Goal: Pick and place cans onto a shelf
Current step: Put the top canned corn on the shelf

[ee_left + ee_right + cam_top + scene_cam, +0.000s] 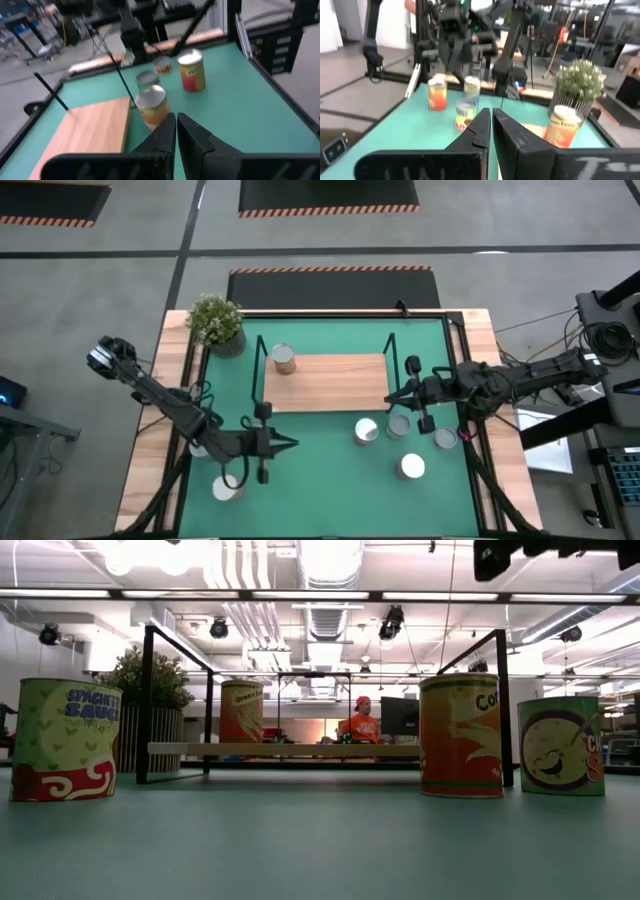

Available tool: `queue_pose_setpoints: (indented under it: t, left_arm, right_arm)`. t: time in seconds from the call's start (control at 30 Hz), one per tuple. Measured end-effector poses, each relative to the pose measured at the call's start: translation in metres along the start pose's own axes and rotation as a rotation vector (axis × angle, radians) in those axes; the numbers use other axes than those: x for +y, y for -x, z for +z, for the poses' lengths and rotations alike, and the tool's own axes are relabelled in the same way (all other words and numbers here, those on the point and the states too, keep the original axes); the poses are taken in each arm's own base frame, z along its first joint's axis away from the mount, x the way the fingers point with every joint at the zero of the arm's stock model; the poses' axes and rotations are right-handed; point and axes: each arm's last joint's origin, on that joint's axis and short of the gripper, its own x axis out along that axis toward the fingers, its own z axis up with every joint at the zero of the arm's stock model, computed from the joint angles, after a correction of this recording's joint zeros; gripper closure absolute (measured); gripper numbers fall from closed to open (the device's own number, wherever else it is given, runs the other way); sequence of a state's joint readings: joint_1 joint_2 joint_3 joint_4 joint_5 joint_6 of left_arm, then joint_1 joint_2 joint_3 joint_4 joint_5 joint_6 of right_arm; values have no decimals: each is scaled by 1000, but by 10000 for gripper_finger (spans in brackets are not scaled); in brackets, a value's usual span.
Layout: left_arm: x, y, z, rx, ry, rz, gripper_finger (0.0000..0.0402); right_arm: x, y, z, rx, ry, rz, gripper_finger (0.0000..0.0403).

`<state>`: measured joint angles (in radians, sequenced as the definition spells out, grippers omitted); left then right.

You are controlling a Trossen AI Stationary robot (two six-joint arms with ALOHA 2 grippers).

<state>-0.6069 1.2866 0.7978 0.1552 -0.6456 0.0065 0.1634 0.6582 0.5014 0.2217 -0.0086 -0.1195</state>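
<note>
The shelf point(330, 383) is a light wooden board in a black wire frame at the middle of the green mat. One can point(284, 358) stands on its far left corner; it also shows in the low view point(241, 712) and the right wrist view point(562, 126). Several cans stand on the mat right of the middle, among them one point(366, 430) and another point(410, 467). Three more cans point(228, 488) stand at the near left. My left gripper point(291, 444) is shut and empty, near of the shelf. My right gripper point(392, 398) is shut and empty at the shelf's right end.
A potted plant point(215, 322) stands at the mat's far left corner. The shelf's upright posts point(390, 350) rise at its corners. A person in orange point(360, 722) sits in the room behind. Bare mat lies between the two groups of cans point(320, 480).
</note>
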Motion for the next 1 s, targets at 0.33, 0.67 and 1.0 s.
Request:
queue_pose_setpoints:
  t: [0.33,0.67,1.0]
  left_arm:
    - [16,21,-6,-84,39,1,402]
    - [14,18,-8,-75,64,0,402]
    - [13,18,-5,-83,81,-2,402]
  right_arm:
    - [1,-9,-5,28,-52,3,394]
    - [3,-25,-12,28,39,24,394]
    - [5,-39,-14,30,34,65,394]
